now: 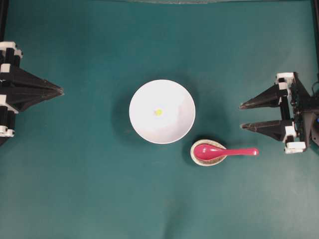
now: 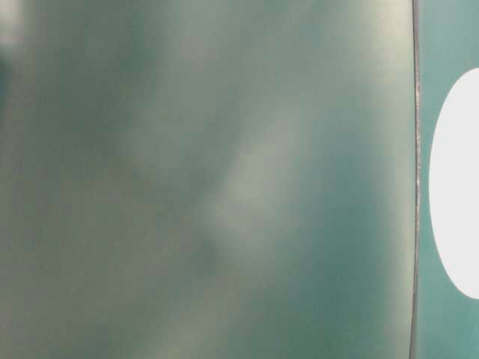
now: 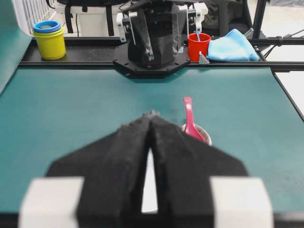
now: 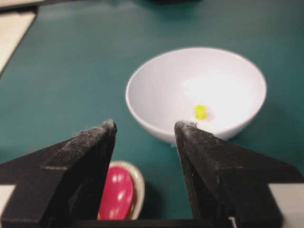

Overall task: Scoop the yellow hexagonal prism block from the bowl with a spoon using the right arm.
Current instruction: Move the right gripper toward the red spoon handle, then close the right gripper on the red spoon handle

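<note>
Nothing is scooped yet: the right gripper [image 1: 242, 116] hangs spread and empty at the bench's right edge, the spoon [image 1: 219, 151] untouched, the yellow hexagonal prism block [image 1: 158, 112] in the bowl [image 1: 142, 124] mid-bench.

Teal table [image 1: 75, 189], white bowl [image 1: 144, 127] at centre, small speckled dish [image 1: 195, 158] just beside

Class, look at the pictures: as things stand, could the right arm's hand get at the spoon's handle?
Probably yes. The right hand is open, and the spoon lies near it, handle pointing its way, with bare table between.
</note>
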Robot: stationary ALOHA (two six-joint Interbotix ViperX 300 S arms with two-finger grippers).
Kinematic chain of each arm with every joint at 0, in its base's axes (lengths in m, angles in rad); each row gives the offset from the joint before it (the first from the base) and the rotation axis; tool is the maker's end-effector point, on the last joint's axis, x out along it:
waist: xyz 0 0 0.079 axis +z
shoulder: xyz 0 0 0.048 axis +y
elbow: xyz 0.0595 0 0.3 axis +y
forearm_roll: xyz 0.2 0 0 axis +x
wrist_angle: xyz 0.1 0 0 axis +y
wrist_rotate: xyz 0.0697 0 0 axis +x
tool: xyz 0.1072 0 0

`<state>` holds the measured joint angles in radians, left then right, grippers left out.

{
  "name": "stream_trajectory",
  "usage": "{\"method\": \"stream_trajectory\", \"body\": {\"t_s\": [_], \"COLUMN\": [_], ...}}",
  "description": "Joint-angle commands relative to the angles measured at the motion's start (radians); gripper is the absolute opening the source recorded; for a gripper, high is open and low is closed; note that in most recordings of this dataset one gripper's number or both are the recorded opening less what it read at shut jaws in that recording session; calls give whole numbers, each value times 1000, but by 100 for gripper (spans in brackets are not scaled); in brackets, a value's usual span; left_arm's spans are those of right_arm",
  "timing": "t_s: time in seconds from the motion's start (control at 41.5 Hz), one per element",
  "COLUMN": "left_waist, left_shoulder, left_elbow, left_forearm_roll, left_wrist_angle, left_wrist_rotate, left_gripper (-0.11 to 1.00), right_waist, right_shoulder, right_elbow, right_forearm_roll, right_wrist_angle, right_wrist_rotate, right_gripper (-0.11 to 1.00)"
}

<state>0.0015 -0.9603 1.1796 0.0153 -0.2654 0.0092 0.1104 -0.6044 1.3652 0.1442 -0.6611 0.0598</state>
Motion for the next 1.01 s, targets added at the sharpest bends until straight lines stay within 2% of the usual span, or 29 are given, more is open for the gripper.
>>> {"method": "stream_trajectory", "body": {"t_s": [0.0, 0.289, 0.65, 0.867, 0.987], "left_waist": [0, 2, 0, 0, 2], "left_shoulder": [9, 9, 9, 9, 9], "left_elbow": [-26, -26, -26, -26, -26], "left_forearm_roll": [2, 2, 2, 2, 2], "left_wrist_angle": [-8, -8, -8, -9, -9], "left_wrist_rotate": [0, 2, 0, 2, 0], "left_gripper": [0, 0, 0, 0, 0], "right_waist": [34, 199, 360, 391, 405], "right_shoulder": [51, 245, 499, 612, 667], "right_elbow": [12, 92, 67, 52, 28], "right_forearm_roll": [37, 193, 327, 341, 342], "right_wrist_angle": [-80, -391, -563, -629, -641], "right_wrist_rotate": [-2, 2, 15, 72, 78], "right_gripper": [58, 58, 58, 57, 58]}}
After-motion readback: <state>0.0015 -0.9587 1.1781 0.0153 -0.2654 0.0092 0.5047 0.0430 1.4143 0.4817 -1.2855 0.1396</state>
